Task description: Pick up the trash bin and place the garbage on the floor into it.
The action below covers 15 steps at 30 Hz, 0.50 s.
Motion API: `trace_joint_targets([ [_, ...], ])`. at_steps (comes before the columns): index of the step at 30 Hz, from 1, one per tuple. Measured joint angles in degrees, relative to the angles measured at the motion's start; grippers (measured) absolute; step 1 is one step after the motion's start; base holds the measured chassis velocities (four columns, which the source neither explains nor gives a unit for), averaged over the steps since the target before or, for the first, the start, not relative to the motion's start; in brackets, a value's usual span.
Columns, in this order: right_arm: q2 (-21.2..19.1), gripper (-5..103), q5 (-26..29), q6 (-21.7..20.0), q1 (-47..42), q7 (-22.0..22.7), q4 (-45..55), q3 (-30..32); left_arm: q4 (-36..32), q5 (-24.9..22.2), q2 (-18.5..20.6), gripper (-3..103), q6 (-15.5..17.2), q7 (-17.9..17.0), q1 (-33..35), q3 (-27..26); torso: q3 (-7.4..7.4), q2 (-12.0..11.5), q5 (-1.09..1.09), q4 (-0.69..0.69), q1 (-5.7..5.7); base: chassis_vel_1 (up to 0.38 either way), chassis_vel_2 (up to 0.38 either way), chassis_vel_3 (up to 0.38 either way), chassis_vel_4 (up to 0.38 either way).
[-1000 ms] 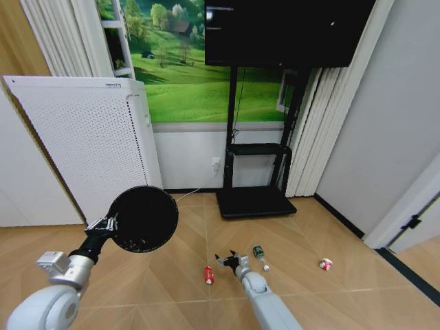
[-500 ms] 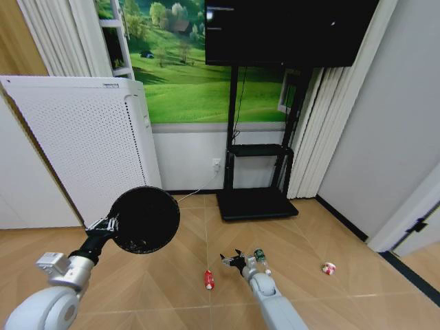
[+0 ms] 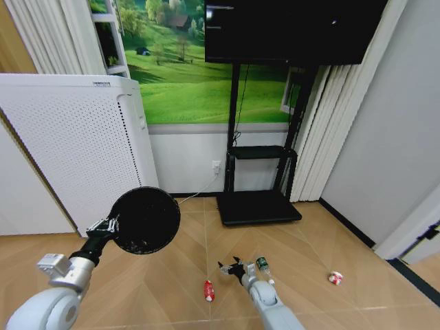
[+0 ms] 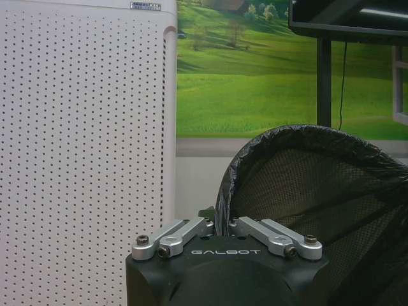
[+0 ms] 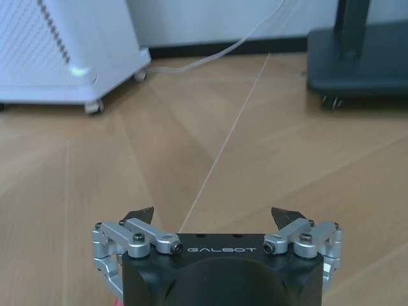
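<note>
On the left, the trash bin (image 3: 145, 220) is held up in the air by the left end effector (image 3: 104, 226), which is clamped tight on the bin's rim, as the left wrist view shows with the rim pinched between the closed fingers (image 4: 185, 231). The bin is tipped on its side, so its dark round mouth faces the robot, and it sits in the same spot as a second ago, in front of the white holed panel (image 3: 69, 148). The whole head view has slid a little, so the camera has moved, not the room. On the floor (image 3: 309, 234), a bit to the right of the bin and nearer, the red can (image 3: 208, 291) lies alone. Just right of it, the right end effector (image 3: 235, 267) is seen low over the floor with its fingers spread open and nothing between them. It has been moved slightly away from the green bottle (image 3: 263, 266), which now lies just beside it on its right. Far to the right, well apart, the small red-and-white piece (image 3: 335, 278) is still on the floor. None of the three pieces has been put in the bin yet, and the can looks like the first one being gone for.
</note>
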Motion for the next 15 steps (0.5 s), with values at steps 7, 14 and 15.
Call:
trace_joint_targets([
  [7,2.6,100,-3.9,0.0,-0.1,0.8,-5.5,-0.7,-0.4,0.3,-0.6,3,0.0,0.2,0.1,0.1,0.01,0.0,0.0,0.0,0.0,0.0,0.0,0.0,0.0],
  [14,4.6,100,-5.0,-0.4,1.3,2.5,-10.6,-0.4,-0.8,0.6,-1.2,3,-0.3,0.4,0.8,-0.3,0.0,0.0,0.0,0.01,0.0,0.0,0.0,0.0,0.0],
  [15,4.5,100,-4.5,-0.6,1.1,2.7,-10.4,-0.5,-0.8,0.6,-1.3,3,-0.3,0.4,0.9,-0.4,0.0,0.0,0.0,0.01,0.0,0.0,0.0,0.0,0.0],
])
